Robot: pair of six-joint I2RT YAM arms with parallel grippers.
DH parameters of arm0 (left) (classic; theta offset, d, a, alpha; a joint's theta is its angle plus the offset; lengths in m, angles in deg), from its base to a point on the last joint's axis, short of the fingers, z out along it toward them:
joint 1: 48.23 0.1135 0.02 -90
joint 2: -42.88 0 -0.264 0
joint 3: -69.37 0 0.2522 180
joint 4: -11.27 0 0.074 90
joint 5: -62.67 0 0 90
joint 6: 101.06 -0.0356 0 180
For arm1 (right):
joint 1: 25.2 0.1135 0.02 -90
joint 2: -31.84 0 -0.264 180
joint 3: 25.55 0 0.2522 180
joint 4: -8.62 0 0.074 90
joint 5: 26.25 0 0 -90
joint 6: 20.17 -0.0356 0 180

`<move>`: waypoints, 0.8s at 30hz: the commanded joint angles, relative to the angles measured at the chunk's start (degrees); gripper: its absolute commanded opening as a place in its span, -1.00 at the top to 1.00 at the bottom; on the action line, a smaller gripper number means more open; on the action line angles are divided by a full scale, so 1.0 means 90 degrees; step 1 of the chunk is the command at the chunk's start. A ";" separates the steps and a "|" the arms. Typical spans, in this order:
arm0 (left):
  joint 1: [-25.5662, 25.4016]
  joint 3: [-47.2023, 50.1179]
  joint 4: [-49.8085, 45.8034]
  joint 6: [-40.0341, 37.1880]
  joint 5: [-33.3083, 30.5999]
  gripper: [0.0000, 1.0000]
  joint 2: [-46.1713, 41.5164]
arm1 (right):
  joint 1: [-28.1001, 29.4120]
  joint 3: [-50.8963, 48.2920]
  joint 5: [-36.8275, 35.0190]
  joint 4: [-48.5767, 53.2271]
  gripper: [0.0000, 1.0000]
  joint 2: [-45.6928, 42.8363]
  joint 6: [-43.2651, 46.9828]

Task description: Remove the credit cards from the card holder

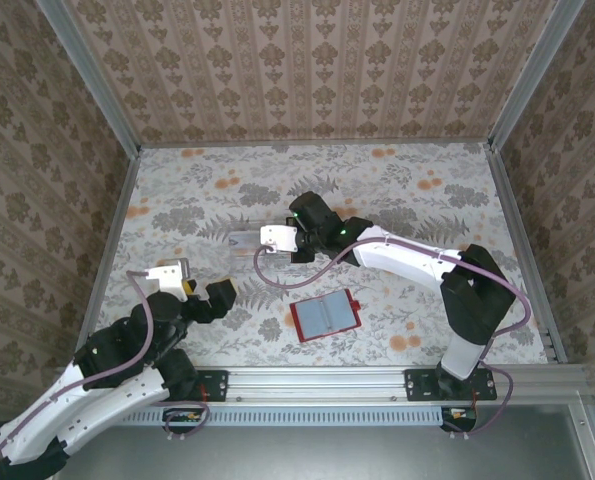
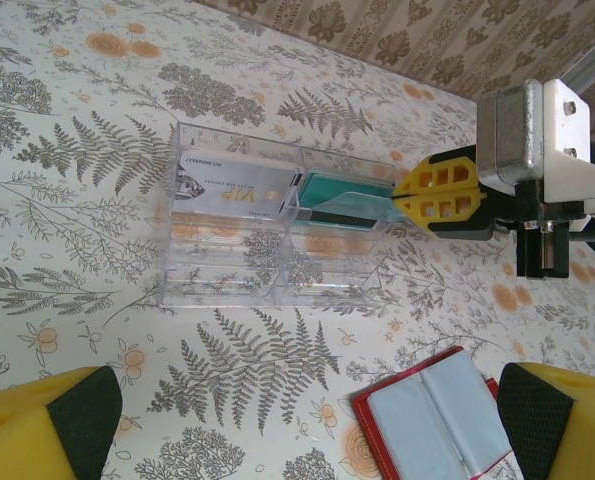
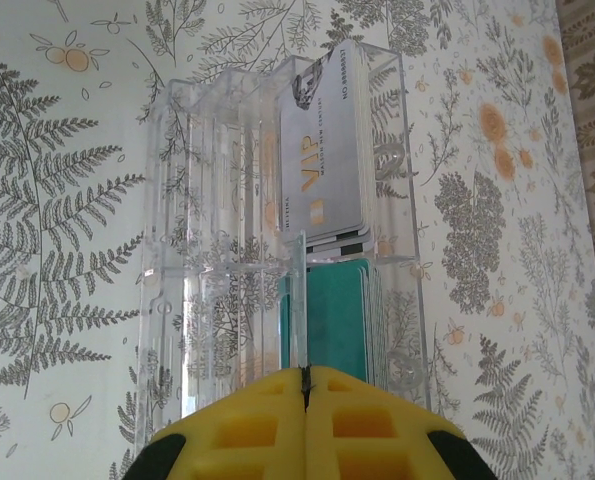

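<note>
Floral-patterned table (image 1: 427, 200) carried everything. The right tool (image 3: 305, 400) was pressed together at the near end of a clear plastic tray (image 3: 197, 250), with a teal credit card (image 3: 337, 320) just ahead of it and a silver VIP card (image 3: 322, 170) beyond. The left tool (image 1: 205, 292) was spread wide. The red card holder (image 2: 432, 420) lay open just ahead of it, nearer its right finger.

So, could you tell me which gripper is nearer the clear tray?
Right. The right gripper is at one end of the clear tray; the left gripper hangs apart on its near side.
</note>
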 commanded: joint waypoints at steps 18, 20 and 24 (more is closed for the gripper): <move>0.0054 0.0122 -0.0093 -0.0104 -0.0026 -1.00 -0.0163 | -0.0204 0.0326 -0.0098 0.0084 1.00 0.0380 0.0050; 0.0056 0.0110 -0.0103 -0.0105 -0.0054 -1.00 -0.0163 | -0.0198 0.0358 0.0004 0.0083 1.00 0.0318 -0.0006; 0.0064 0.0138 -0.0084 -0.0109 -0.0069 -1.00 -0.0167 | -0.0199 0.0399 0.0014 0.0086 1.00 0.0242 0.0021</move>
